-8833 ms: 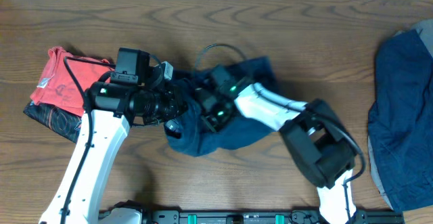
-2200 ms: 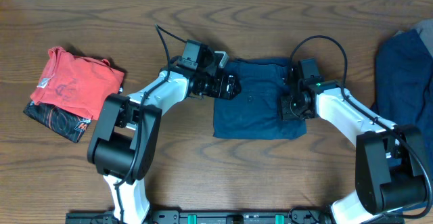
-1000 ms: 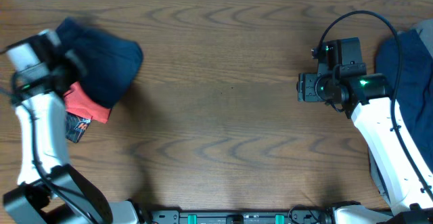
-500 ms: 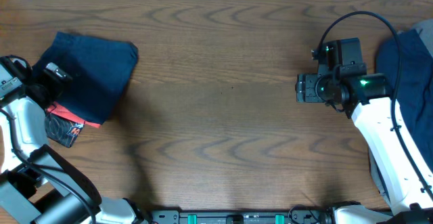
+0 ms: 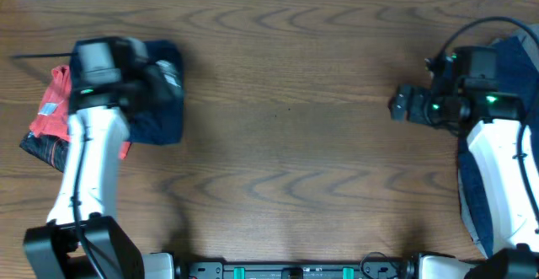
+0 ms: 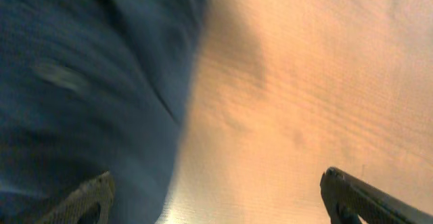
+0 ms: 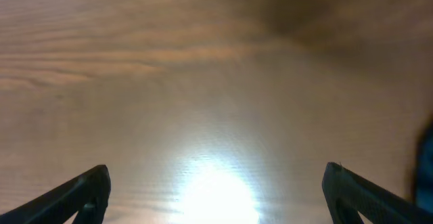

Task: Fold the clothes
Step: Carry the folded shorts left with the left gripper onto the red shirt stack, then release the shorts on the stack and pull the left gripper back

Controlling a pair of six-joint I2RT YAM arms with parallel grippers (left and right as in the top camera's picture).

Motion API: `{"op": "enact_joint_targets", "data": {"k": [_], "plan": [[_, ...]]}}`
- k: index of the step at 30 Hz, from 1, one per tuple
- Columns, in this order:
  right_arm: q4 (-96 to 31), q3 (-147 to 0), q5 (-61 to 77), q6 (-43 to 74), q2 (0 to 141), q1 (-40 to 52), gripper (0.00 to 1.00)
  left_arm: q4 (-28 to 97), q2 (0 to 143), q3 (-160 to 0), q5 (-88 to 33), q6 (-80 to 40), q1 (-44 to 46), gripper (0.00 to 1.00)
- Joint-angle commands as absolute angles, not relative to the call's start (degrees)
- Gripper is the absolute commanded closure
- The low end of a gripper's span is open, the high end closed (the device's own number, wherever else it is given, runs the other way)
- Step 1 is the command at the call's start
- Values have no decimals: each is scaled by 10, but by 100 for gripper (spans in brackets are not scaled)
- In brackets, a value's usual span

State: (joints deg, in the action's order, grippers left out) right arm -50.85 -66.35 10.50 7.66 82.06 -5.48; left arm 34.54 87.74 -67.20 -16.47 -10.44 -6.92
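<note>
Shorts (image 6: 81, 82) by wide-apart left gripper (image 6: 216, 183); right gripper (image 7: 216, 173) likewise apart; red T-shirt (image 5: 50, 106) only overhead

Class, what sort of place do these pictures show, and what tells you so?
Probably a robotics lab bench: two robot arms at a wooden table, navy shorts at one end, a pile of navy clothes at the other.

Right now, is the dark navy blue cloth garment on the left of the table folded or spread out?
Folded: the dark navy blue cloth garment is a compact block partly over the red-orange T-shirt.
</note>
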Motion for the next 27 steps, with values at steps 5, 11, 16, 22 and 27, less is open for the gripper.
{"op": "enact_joint_targets", "data": {"k": [5, 11, 16, 22, 27], "plan": [[-608, -667, 125, -6, 847, -113, 1, 486, 880, -674, 9, -97, 31, 2], [-615, -667, 119, -5, 847, -117, 1, 472, 880, -674, 9, -115, 32, 2], [-615, -667, 119, -5, 847, -117, 1, 430, 880, -674, 4, -135, 32, 2], [-606, -667, 123, 0, 847, -117, 1, 414, 878, -674, -36, -82, 36, 2], [-619, -682, 123, 8, 843, -127, 1, 458, 853, -674, -39, -82, 42, 2]]}}
